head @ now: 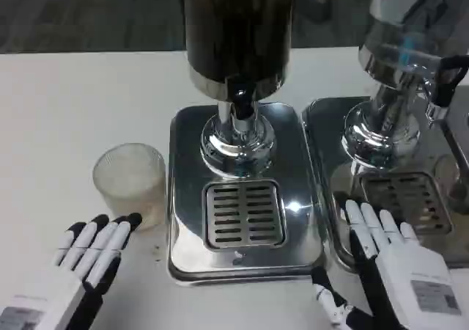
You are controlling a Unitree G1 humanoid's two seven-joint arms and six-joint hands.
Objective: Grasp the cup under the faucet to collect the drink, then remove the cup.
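I see the cup [130, 182] at left-centre on the bench [58, 110], just above my left hand [88, 260] fingers [110, 242], which are extended together, holding nothing. It's frosted, translucent, upright.

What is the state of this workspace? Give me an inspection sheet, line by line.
Surface: white table, bare where visible.
Job's things: clear plastic cup standing upright on the table, left of the dispenser base, not under the faucet; dark drink tank above it; drip grate has nothing on it.
Clutter: second steel dispenser on its own tray at right.
Hands: left hand open, fingertips near the cup, contact unclear; right hand open, lying over the edge of the right tray.
Cables: nothing seen.
Surroundings: dark floor beyond the table.
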